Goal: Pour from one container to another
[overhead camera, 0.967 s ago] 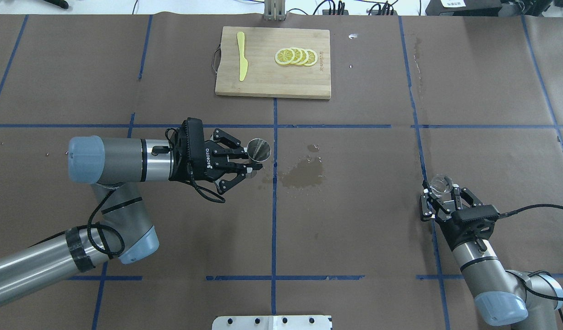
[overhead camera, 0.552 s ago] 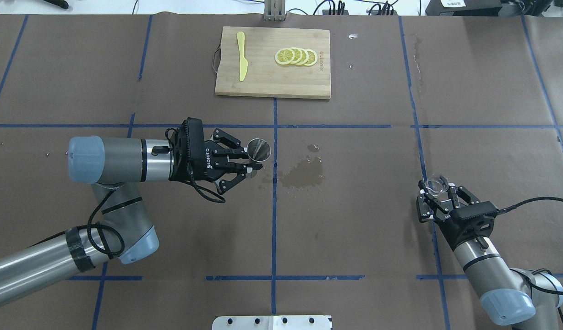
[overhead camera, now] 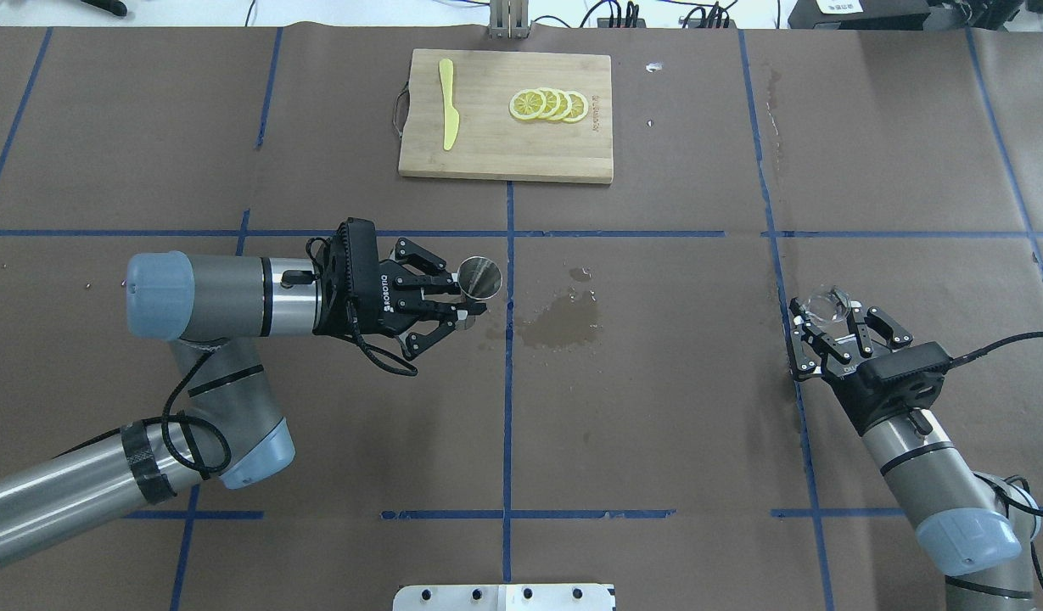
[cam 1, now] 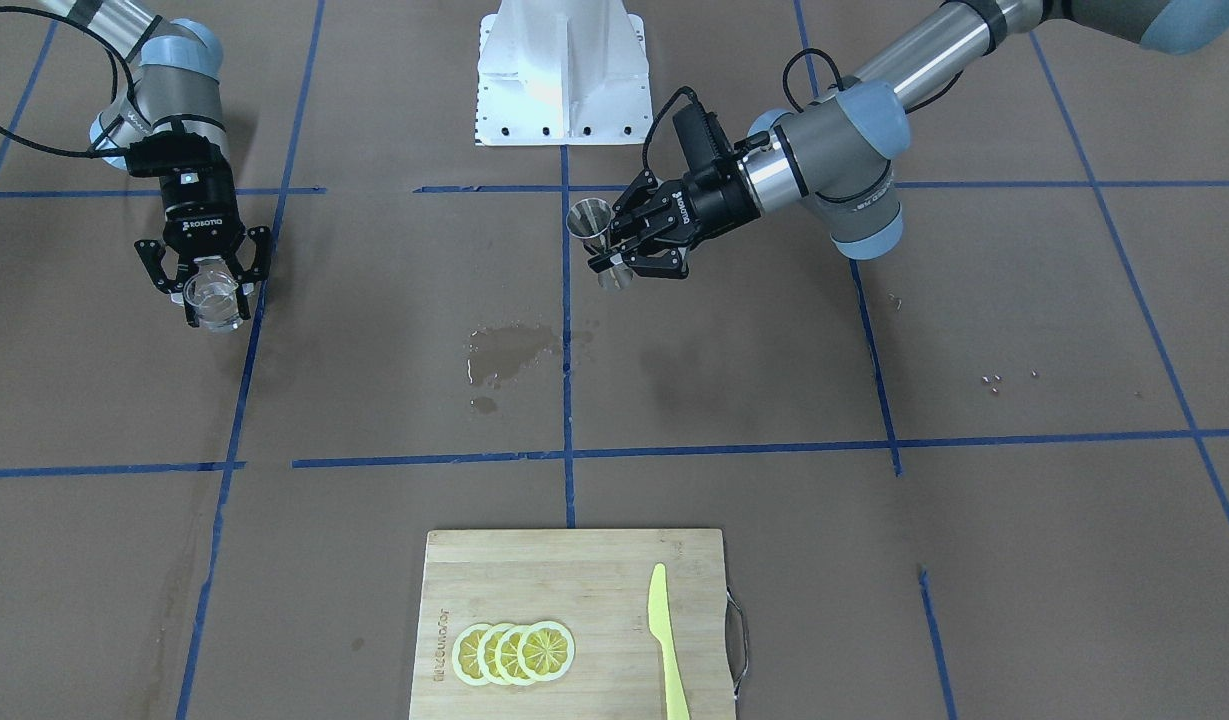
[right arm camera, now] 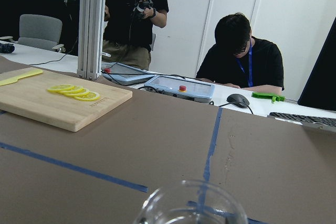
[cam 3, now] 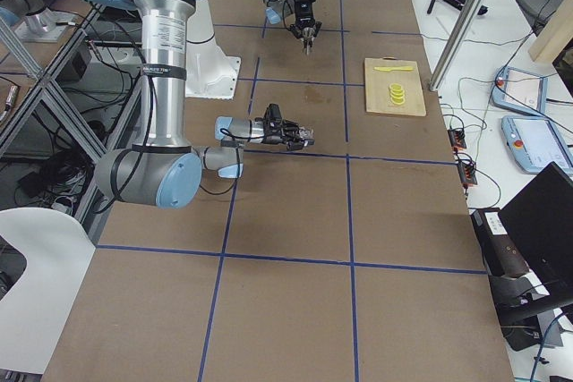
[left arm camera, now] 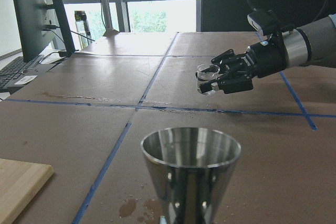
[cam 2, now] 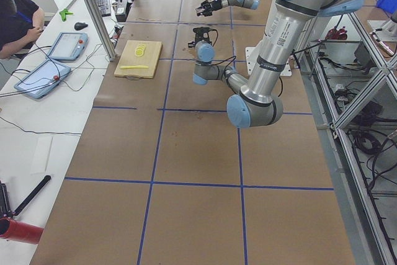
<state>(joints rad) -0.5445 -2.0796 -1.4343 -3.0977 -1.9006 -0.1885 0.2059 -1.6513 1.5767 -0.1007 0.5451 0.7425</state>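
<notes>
Small shiny steel hourglass jigger (overhead camera: pixel 479 277), upright, is clamped at its waist in the left jaws; the small clear round cup (overhead camera: pixel 827 304) sits clamped in the right jaws, well apart. Bring rims close before tilting slowly.

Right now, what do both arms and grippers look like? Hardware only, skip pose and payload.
Left arm and right arm: silver tubes with pale blue-grey joint caps. The left forearm has a black tape band. Left cable and right cable are black. Left gripper and right gripper: black two-finger linkage type, white ROBOTIQ lettering.
</notes>
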